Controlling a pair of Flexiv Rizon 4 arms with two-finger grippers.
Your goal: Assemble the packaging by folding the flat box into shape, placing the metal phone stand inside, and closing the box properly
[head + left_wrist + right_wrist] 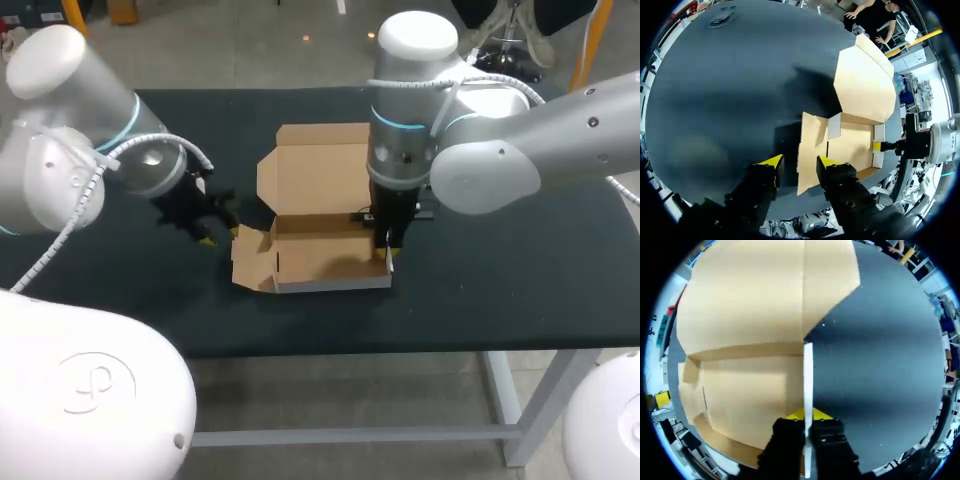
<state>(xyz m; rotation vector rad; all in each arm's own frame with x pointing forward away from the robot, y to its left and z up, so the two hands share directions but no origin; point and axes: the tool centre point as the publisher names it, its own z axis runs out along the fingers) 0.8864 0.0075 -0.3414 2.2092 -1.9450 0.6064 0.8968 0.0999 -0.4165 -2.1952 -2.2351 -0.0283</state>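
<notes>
The brown cardboard box (330,255) stands half folded at the table's middle, its lid (322,165) lying open toward the back. My right gripper (388,245) comes down from above at the box's right end. It is shut on the upright right side wall (808,370), one finger inside the box and one outside. My left gripper (215,235) hovers open just left of the box. The loose left flap (810,145) lies flat on the table ahead of its yellow fingertips (772,161), reaching in between them. No phone stand shows in any view.
The black table (520,270) stretches wide on both sides of the box. Its front edge runs close below the box. My right arm's big white joint (480,175) hangs over the table right of the box.
</notes>
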